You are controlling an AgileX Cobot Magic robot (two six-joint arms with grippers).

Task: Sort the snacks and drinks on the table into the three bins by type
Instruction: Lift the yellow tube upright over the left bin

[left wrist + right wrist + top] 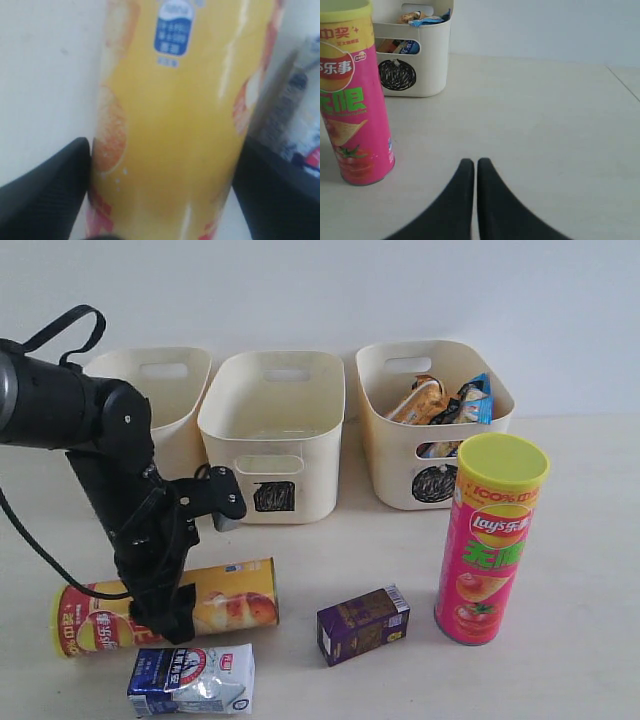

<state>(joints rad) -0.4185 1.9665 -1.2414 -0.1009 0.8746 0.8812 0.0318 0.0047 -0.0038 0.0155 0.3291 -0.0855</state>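
The yellow-red chip tube (pixel 230 600) (pixel 175 125) lies on its side on the table (pixel 570 660) at the front left. My left gripper (pixel 165 615) (pixel 162 150) straddles its middle, with a black finger pressed against each side. Just in front lies the blue-and-white milk pouch (pixel 192 680) (pixel 295 115). A purple carton (pixel 362 624) sits at front centre. To its right the pink-red tube (pixel 490 540) (pixel 350 100) stands upright. My right gripper (pixel 476 162) is shut and empty over bare table beside that tube; the exterior view does not show it.
Three cream bins stand in a row at the back: left (pixel 180 365), its mark hidden by my arm, middle (pixel 270 430) with a square, right (pixel 400 460) (pixel 435 60) with a circle. The right bin holds an orange bag (pixel 418 400) and a blue bag (pixel 475 398).
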